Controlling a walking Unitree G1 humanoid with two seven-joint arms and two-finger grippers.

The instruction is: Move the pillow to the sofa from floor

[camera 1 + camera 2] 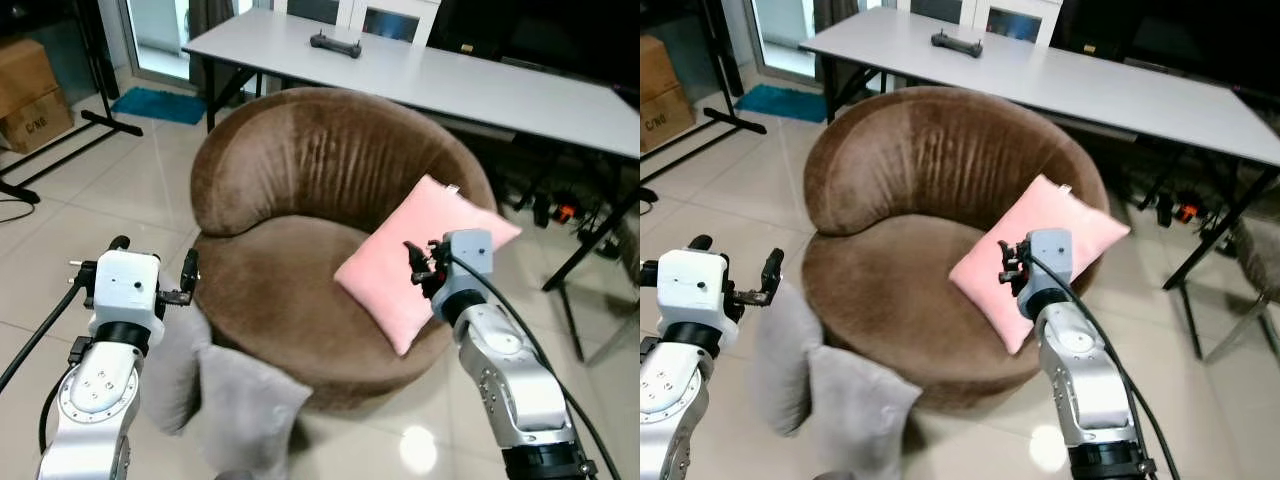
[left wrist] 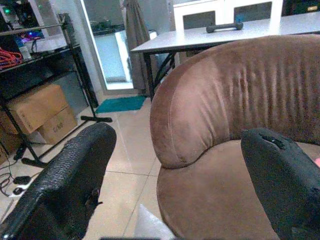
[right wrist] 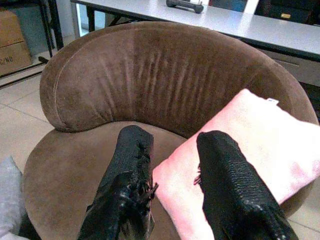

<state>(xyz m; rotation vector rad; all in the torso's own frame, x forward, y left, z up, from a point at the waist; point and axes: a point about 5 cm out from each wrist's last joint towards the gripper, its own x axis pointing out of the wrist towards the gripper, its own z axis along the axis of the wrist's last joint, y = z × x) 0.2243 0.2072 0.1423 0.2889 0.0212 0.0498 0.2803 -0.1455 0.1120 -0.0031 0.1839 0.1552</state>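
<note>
Over the brown sofa [image 1: 300,220], right end effector [image 3: 172,165] hovers parted, empty, beside pink pillow [image 1: 420,255]; left end effector [image 2: 185,175] gapes wide, empty.

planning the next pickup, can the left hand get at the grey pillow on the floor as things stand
Probably yes. The grey pillow leans against the front of the brown sofa, just below and beside the left hand, whose fingers are open. Nothing lies between them; the hand would only need to drop down.

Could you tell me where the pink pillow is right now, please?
The pink pillow lies on the brown round sofa, leaning on its right rim, beside the right gripper.
</note>
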